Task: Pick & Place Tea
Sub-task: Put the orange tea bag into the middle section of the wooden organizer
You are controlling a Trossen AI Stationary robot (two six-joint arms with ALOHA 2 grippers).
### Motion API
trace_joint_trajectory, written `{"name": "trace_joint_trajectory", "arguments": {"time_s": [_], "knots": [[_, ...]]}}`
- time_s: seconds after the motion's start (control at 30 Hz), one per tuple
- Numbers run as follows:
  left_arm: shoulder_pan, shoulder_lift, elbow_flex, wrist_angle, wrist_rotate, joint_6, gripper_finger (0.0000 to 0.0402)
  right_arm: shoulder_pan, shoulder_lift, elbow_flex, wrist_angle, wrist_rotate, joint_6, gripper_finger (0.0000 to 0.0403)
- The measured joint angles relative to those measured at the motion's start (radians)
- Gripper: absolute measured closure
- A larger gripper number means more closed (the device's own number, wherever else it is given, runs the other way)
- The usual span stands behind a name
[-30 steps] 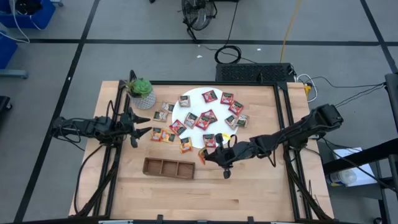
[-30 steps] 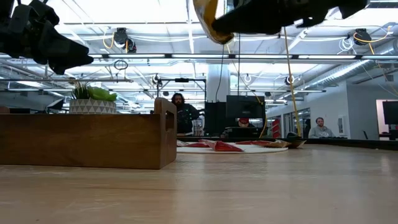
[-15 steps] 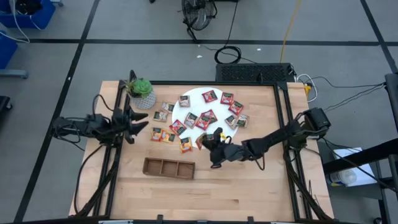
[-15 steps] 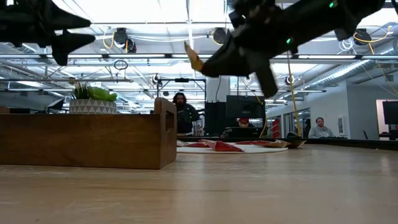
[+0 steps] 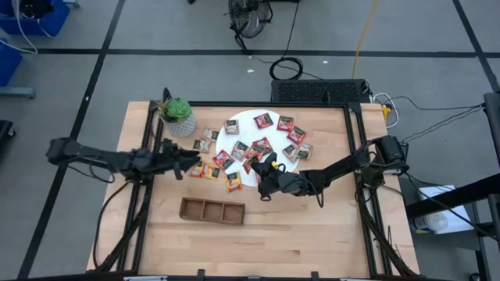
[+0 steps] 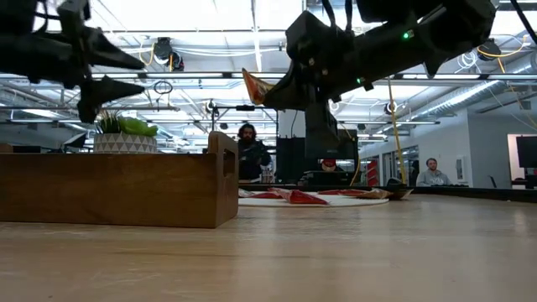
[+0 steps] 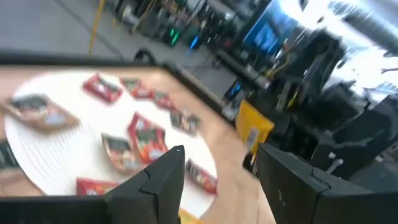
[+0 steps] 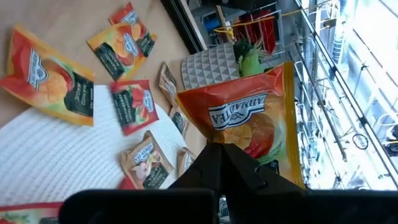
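While the sachets (image 5: 262, 145) are lying scattered on the white disc (image 5: 244, 125) and on the tabletop (image 5: 312, 234) beside it, toward the far edge, the right gripper (image 5: 263, 169) is hanging above the disc's near rim, pinching one orange sachet (image 8: 249, 130) between its closed fingers. In the low view that sachet (image 6: 254, 86) is sitting well above the tabletop, tilted, at the gripper's (image 6: 273, 92) tip. In the right wrist view the sachet is standing upright above the fingers (image 8: 214, 165), with red sachets (image 8: 134, 102) and orange ones (image 8: 46, 78) lying flat below it and the plant (image 8: 252, 56) beyond.

The left gripper (image 5: 194, 158) is reaching in from the left edge, hovering above the sachets lying on the tabletop left of the disc, its fingers (image 7: 158, 180) spread apart and holding nothing. The tray (image 5: 212, 210) is sitting nearer the front edge, well apart from both grippers, and the plant (image 5: 175, 114) is standing near the far left corner.
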Motion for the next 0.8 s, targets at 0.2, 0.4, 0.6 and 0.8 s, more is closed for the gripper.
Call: {"name": "trace_joint_trajectory", "arguments": {"time_s": [0.2,0.4,0.6,0.8], "knots": [[0.047,0.372,0.19,0.139,0.229,-0.026,0.0201,0.009,0.0,0.01,-0.024,-0.054,-0.117,0.0403],[0.126,0.71,0.499,-0.039,0.474,-0.046,0.0201,0.028,0.0,0.108,-0.197,-0.06,-0.115,0.0403],[0.19,0.909,0.746,-0.226,0.603,-0.01,0.0201,0.07,0.0,0.126,-0.236,-0.08,-0.139,0.0403],[0.228,0.99,0.881,-0.363,0.729,-0.004,0.0201,0.093,0.0,0.126,-0.291,-0.073,-0.136,0.0403]]}}
